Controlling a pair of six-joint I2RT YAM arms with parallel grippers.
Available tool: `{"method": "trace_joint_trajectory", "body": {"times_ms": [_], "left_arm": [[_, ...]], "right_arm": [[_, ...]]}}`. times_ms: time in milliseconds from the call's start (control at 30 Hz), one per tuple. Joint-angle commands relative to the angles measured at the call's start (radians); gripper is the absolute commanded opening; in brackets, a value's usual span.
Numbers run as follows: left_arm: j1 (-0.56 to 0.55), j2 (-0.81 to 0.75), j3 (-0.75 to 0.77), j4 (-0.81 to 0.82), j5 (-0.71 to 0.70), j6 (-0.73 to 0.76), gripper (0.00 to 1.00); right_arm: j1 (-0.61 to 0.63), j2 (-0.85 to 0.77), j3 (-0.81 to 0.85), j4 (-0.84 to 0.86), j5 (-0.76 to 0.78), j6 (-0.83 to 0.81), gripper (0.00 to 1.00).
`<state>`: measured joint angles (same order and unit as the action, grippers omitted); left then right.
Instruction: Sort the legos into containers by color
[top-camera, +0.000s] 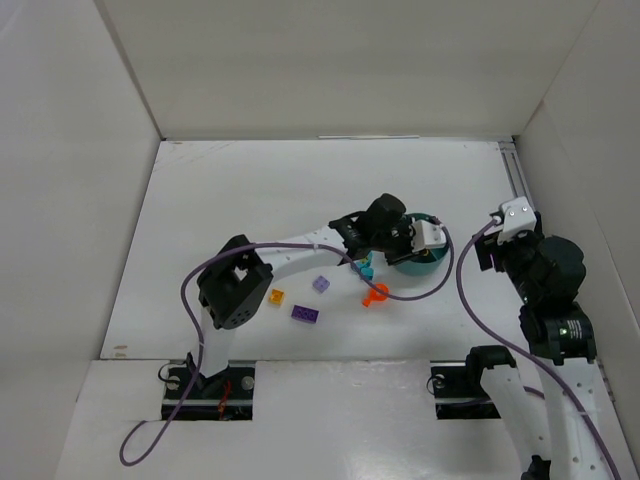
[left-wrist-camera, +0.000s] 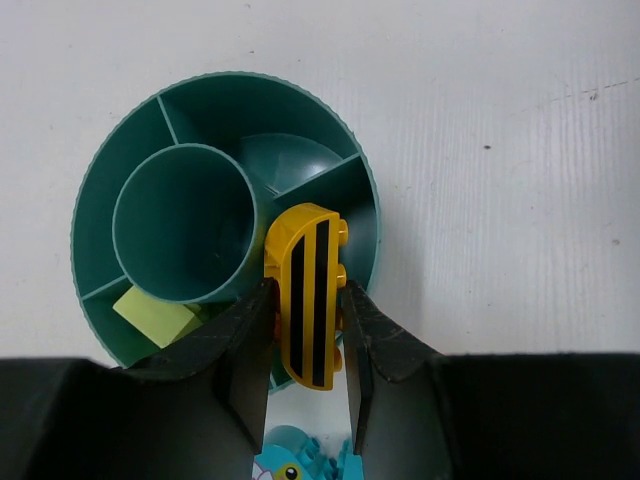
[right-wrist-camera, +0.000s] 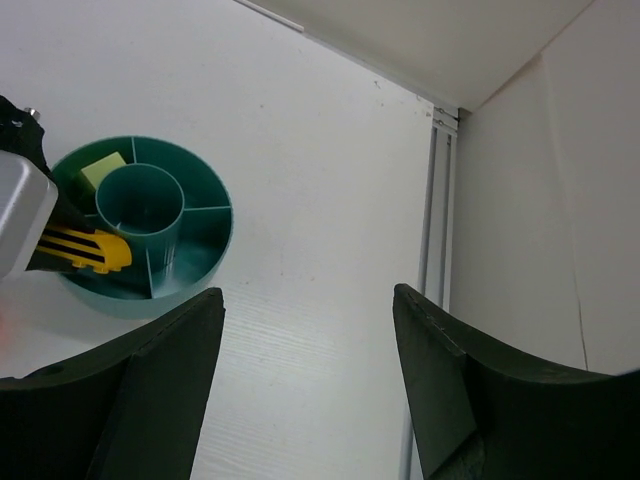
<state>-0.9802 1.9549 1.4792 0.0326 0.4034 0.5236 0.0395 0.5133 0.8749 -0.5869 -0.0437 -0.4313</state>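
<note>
Overhead, we see the left gripper (top-camera: 400, 255) reaching over the 9 o'clock side of the teal bowl (top-camera: 428, 262), while a cyan brick (top-camera: 366, 268), a red-orange brick (top-camera: 375, 294), a lavender brick (top-camera: 321, 284), a purple brick (top-camera: 306, 314) and an orange brick (top-camera: 277, 296) lie loose on the table (top-camera: 250, 200). From the left wrist, its jaws pinch a yellow striped brick (left-wrist-camera: 305, 290) by the long sides. The brick straddles the bowl's rim at 5 o'clock, beside the inner cup. On release it could tip outward over the rim, or slide toward the light green brick (left-wrist-camera: 155, 312) at 7 o'clock (a wrong colour pairing, we judge). From the right wrist, the right gripper (right-wrist-camera: 310, 340) hangs spread and empty, well apart from the bowl, so it is unlikely to interfere.
</note>
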Motion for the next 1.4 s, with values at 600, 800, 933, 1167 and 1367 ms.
{"method": "trace_joint_trajectory", "body": {"times_ms": [600,800,933,1167,1367], "left_arm": [[-0.005,-0.037,0.075,0.001,-0.051,0.004,0.52],[0.008,-0.243,-0.115,0.166,-0.090,-0.136,0.69],[0.063,-0.428,-0.293,0.300,-0.174,-0.413,1.00],[0.101,-0.600,-0.392,-0.113,-0.650,-0.991,1.00],[0.152,-0.711,-0.586,-0.456,-0.766,-1.446,1.00]], "right_arm": [[-0.004,0.025,0.010,0.022,-0.050,0.019,0.74],[-0.004,0.025,0.010,0.022,-0.062,0.010,0.75],[-0.004,0.034,-0.010,0.032,-0.116,-0.012,0.80],[-0.004,0.100,-0.056,0.091,-0.177,-0.034,0.95],[-0.004,0.133,-0.066,0.101,-0.177,-0.034,1.00]]}}
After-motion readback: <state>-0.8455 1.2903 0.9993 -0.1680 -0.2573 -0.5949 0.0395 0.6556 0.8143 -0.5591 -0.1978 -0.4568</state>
